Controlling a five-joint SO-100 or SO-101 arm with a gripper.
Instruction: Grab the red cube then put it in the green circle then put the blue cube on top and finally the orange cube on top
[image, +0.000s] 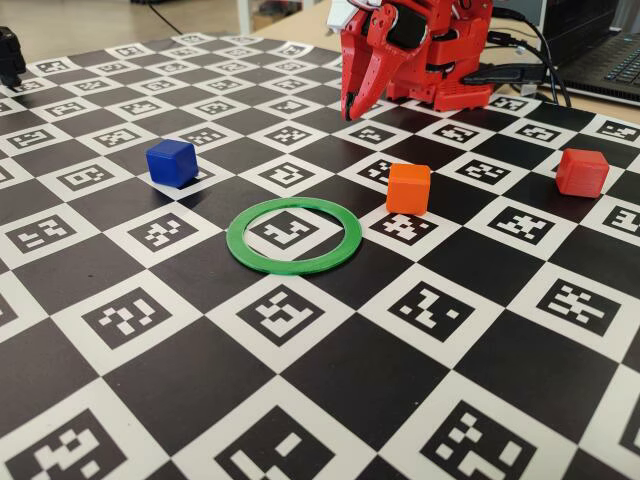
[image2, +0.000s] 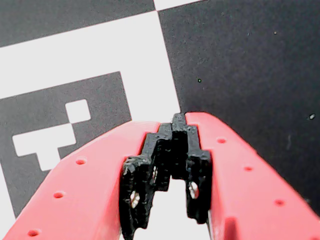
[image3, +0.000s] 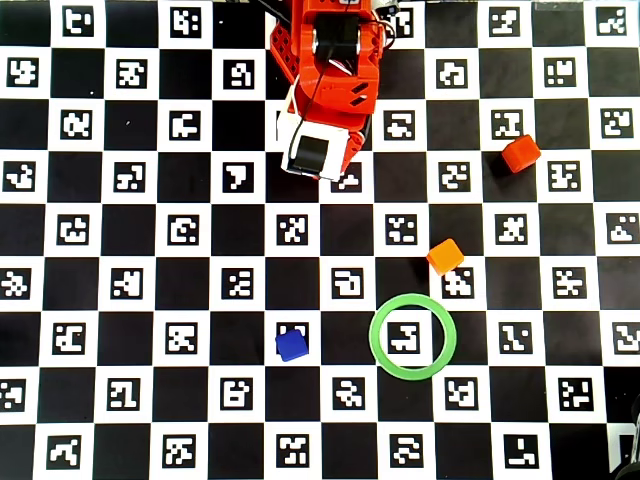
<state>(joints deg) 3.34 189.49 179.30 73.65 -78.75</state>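
Scene at the outset of a three-cube stacking task, read from front to back in the fixed view. Nearest the camera on the checkerboard marker mat (image: 330, 390) lies the green circle (image: 294, 235), a flat ring with its centre empty; nothing has been placed in it, so no step appears complete. Just behind it to the right sits the orange cube (image: 408, 188), close to the ring but clear of its rim. The blue cube (image: 172, 162) rests to the ring's left and slightly farther back. The red cube (image: 582, 171), the first item to be moved, stands well apart at the right edge of the fixed view. The overhead view confirms the layout: red cube (image3: 520, 154) farthest from the ring (image3: 381, 355), orange cube (image3: 445, 256) between the two, blue cube (image3: 291, 343) beside the ring on the other side. All three cubes are separated, leaving room for a finger on either side. Farthest back, the gripper (image: 350, 112) hangs folded near the arm's base, tips pointing down at the mat. In the wrist view its jaws meet at the tip, pressed together on nothing (image2: 178, 121).
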